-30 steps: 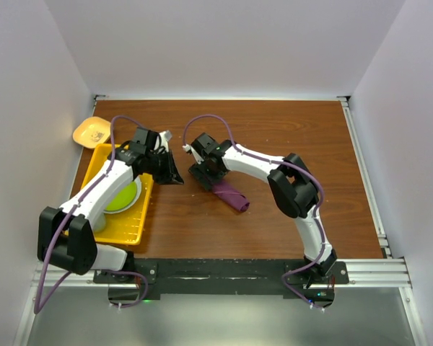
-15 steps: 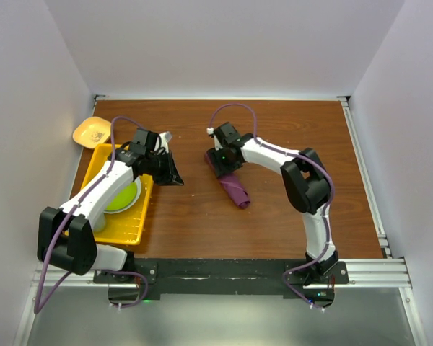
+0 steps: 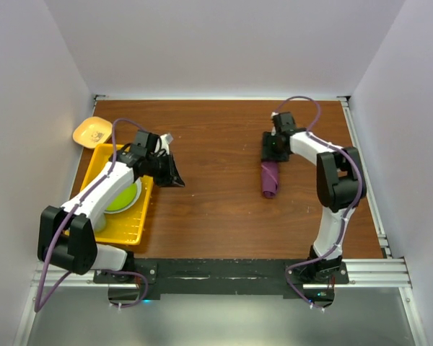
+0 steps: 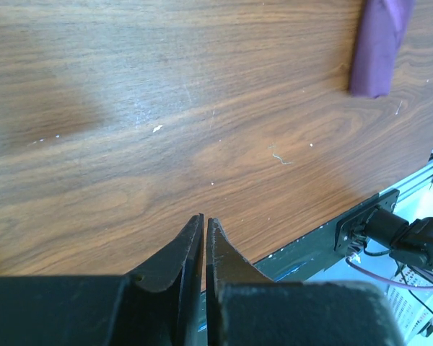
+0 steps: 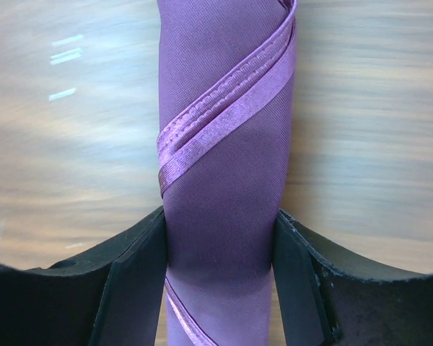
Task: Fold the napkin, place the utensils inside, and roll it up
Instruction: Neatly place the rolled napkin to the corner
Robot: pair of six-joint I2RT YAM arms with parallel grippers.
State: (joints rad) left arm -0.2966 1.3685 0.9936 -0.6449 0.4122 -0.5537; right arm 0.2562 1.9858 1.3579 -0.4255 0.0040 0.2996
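The plum-purple napkin is rolled into a tight tube at the right of the table; it also shows in the right wrist view and at the top right of the left wrist view. My right gripper is partly open around the far end of the roll, one finger pressed on each side. No utensils show; I cannot tell if they are inside the roll. My left gripper is shut and empty over bare wood beside the yellow tray; its fingertips nearly touch.
A yellow tray at the left holds a green plate. A small orange dish sits behind it. The black base rail runs along the near edge.
My right gripper has carried the rolled napkin from the table's middle to the right, turning it from slanted to nearly front-to-back. The left arm has not moved.
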